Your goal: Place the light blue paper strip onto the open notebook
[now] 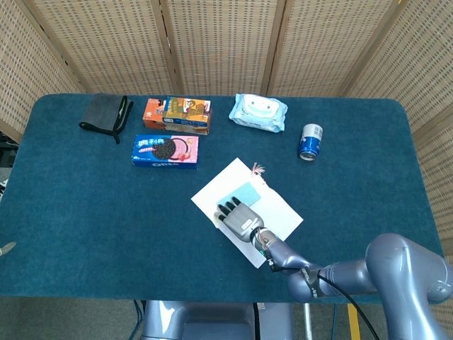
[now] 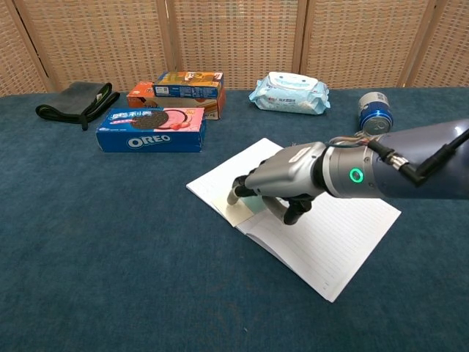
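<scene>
The open notebook lies white and lined, turned at an angle, in the middle of the blue table. The light blue paper strip rests flat on its far-left page. My right hand reaches over the notebook from the near right. Its fingers point down onto the strip's near edge with the thumb curled underneath, pressing on the strip. Most of the strip is hidden under the hand in the chest view. A fingertip of my left hand shows at the left edge of the head view.
An Oreo box and an orange snack box sit at the back left, beside a black pouch. A wipes pack and a blue can stand at the back right.
</scene>
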You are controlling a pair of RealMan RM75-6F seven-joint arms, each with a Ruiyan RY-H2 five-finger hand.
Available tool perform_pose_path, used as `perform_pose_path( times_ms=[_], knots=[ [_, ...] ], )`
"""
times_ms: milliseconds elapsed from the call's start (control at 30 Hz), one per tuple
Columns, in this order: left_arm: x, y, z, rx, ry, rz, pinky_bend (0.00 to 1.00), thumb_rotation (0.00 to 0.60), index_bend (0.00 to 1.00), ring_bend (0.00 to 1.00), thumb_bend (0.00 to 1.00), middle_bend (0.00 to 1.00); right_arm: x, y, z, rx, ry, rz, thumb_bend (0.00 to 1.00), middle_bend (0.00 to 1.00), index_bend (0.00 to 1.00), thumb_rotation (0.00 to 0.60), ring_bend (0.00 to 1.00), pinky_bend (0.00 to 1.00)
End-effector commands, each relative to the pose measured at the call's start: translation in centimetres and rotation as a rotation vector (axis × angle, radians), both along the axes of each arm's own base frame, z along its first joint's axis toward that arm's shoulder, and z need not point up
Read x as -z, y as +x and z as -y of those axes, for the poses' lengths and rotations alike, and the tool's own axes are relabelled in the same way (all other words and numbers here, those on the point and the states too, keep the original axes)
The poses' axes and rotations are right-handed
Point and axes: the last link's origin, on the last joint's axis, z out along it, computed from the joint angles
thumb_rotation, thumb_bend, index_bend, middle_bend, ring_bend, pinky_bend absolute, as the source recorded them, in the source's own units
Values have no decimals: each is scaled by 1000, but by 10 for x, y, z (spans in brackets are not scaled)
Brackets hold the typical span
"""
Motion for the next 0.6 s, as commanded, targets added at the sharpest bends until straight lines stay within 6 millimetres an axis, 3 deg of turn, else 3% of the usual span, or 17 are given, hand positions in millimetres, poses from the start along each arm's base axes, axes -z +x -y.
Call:
perform_pose_path(
  times_ms=[33,200,400,600],
  knots=[
    [1,1,0,2,-3,-2,0,600,0,0,0,0,-28,16,3,6,-30,130,1000,0,0,600,0,0],
    [1,1,1,3,-3,-3,0,600,0,0,0,0,-46,19,11,33,-79,233,1000,0,0,600,0,0],
    [2,2,1,5,-2,-5,0,600,0,0,0,0,-63,4,14,160,-114,353,1000,0,0,600,0,0],
    [5,5,1,13,-12,-11,0,600,0,0,0,0,-54,-17,7,254,-57,314,1000,0,0,600,0,0]
  ],
)
